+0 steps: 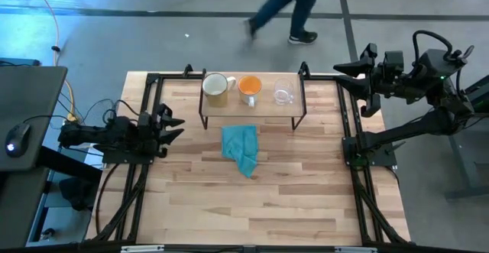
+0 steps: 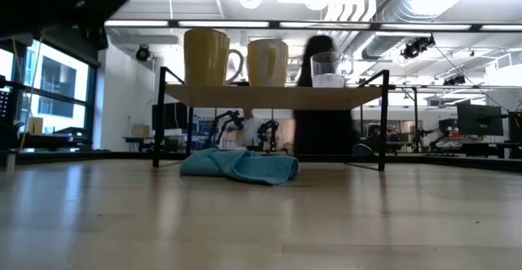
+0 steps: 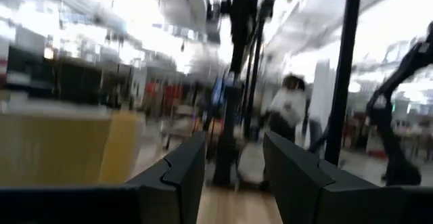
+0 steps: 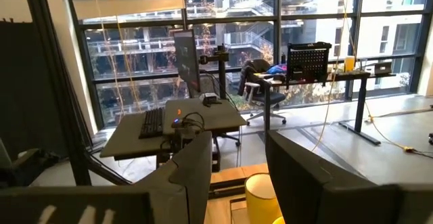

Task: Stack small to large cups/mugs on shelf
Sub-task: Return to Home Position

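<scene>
Three vessels stand in a row on the shelf (image 1: 252,109) near the table's far edge. The large pale mug (image 1: 216,89) is on the left, the orange mug (image 1: 250,87) in the middle, and the clear glass cup (image 1: 283,93) on the right. The low view shows the same row: large mug (image 2: 206,56), middle mug (image 2: 267,62), glass (image 2: 328,68). My left gripper (image 1: 174,125) is open at the table's left edge, pointing right. My right gripper (image 1: 342,72) is open and raised by the far right corner. Its wrist view catches the large mug's top (image 4: 262,195).
A crumpled teal cloth (image 1: 241,150) lies on the table just in front of the shelf, and also shows in the low view (image 2: 241,165). Black frame rails run along the table's left and right sides. A person (image 1: 286,8) walks past beyond the far edge.
</scene>
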Controlling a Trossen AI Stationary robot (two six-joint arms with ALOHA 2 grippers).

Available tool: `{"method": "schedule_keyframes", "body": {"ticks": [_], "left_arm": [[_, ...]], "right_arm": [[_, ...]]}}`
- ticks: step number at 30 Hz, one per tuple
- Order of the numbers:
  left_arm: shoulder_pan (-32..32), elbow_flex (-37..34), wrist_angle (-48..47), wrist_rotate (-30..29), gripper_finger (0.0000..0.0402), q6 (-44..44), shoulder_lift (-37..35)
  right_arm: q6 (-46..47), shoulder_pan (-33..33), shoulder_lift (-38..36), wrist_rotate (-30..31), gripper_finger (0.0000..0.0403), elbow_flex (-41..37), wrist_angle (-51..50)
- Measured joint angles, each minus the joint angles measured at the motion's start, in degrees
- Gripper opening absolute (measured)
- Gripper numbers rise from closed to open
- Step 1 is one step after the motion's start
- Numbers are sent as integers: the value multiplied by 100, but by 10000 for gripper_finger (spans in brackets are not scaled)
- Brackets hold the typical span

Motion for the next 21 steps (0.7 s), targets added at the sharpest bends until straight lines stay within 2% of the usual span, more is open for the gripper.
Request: {"method": "schedule_keyframes", "body": {"ticks": [7,14,21], "left_arm": [[0,0,-1324,-106,138,-439,2],[0,0,-1751,-104,138,-492,0],[2,2,-1832,172,138,-537,26]], "right_arm": [[17,0,0,0,133,0,2],[113,0,0,-1,133,0,2],[162,0,-2,-111,133,0,1]]}}
